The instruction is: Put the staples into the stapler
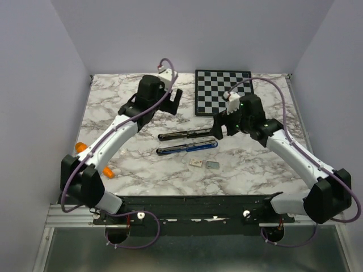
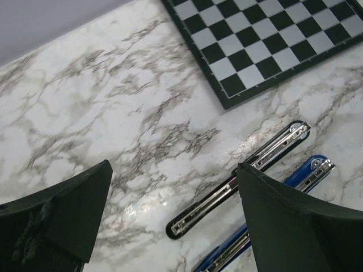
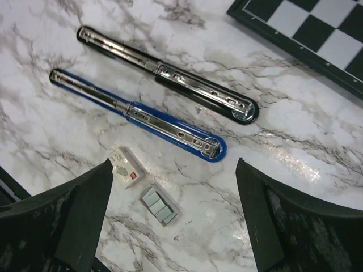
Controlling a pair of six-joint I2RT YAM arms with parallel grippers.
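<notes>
- Zero staples are showing in either stapler as far as I can tell, so I'm reckoning this is square one: grabbing, dropping in and closing are all left to do.
- Left gripper [image 2: 173, 170] is hanging over the marble table [image 2: 113, 102] with its jaws spread wide and nothing between them. In the top view it's at roughly 11 o'clock from the staplers.
- Black stapler [image 3: 170, 76] and blue stapler [image 3: 142, 116] are lying side by side, both folded out flat, with black at 12 o'clock of blue. Their channels are looking bare, though they're too small to swear by.
- White box [image 3: 127, 167] is sitting at 5 o'clock of the blue stapler's middle. It's looking closed, so I'm not guessing what's inside.
- Staples [image 3: 159, 205] are lying on the table just beside that box, at its 3 o'clock from above, possibly in a shallow tray.
- Right gripper [image 3: 174, 164] is hovering wide open and empty, at 12 o'clock of the staples.
</notes>
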